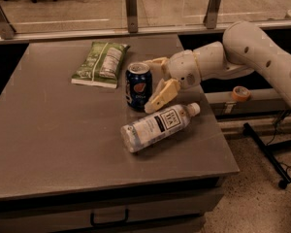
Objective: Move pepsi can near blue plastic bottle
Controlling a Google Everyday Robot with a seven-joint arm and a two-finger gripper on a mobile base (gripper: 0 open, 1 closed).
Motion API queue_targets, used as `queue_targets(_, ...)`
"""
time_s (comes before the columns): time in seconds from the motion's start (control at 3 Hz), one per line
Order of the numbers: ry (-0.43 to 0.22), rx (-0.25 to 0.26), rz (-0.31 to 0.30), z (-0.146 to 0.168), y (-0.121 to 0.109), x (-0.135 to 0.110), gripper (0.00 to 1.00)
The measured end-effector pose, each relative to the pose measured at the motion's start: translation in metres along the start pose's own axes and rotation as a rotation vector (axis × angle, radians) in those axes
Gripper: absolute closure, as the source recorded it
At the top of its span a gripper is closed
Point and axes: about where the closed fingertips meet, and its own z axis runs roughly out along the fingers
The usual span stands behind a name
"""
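Note:
The pepsi can (137, 85) stands upright on the grey table (53, 140), dark blue with a silver top. The blue plastic bottle (157, 125) lies on its side just in front of the can, white cap pointing right, a small gap between them. My gripper (151, 86) reaches in from the right at the can's right side. It is open, with one tan finger (161, 95) in front of the can and the other finger (156, 62) behind it.
A green snack bag (101, 64) lies flat to the left of and behind the can. The table's right edge is just right of the bottle cap. A rail with posts runs behind the table. A roll of tape (240, 92) sits off the table at right.

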Motion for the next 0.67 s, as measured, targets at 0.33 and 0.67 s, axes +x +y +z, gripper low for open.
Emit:
queue_targets(0.33, -0.004, 0.045, -0.007, -0.006, -0.003, -0.019, 0.0)
queue_targets(0.67, -0.011, 0.097, -0.014, -0.017, -0.001, -0.038, 0.0)
